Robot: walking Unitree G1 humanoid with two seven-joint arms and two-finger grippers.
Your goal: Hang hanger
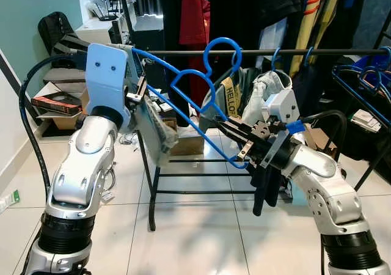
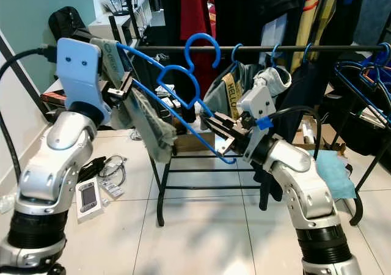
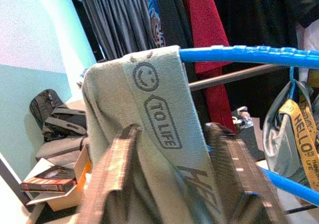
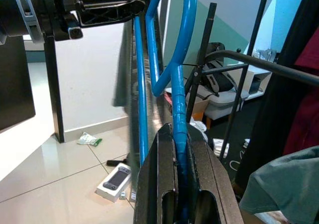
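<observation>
Holding: the right gripper carries one blue hanger [image 1: 194, 98] in front of a black clothes rail [image 1: 305, 52].
Hanger position: its hook [image 1: 221, 49] rises just at the rail's height, near the rail's left part; whether the hook rests on the rail cannot be told.
Garment: a grey-green cloth [image 1: 154, 127] with a printed strap reading "TO LIFE" drapes over the hanger's left end.
Left gripper: the left gripper [image 3: 174, 179] sits at the hanger's left end, its two fingers [image 3: 112, 174] set apart with the draped cloth between them, gripping neither cloth nor hanger.
Right gripper: the right gripper [image 1: 235, 139] holds the hanger's lower right corner, its fingers [image 4: 154, 184] pressed onto the blue bar.
Rail: dark clothes, a red garment [image 1: 194, 12] and other blue hangers [image 1: 366, 79] hang along it, the blue hangers at its right end.
Floor: white tiles [image 2: 201, 238] carry a small handheld device [image 2: 88, 197] and cables [image 2: 113, 168] near the rack's left leg.
Left edge: a cardboard box [image 1: 61, 107] and a black bag [image 1: 52, 27] stand by the wall.
</observation>
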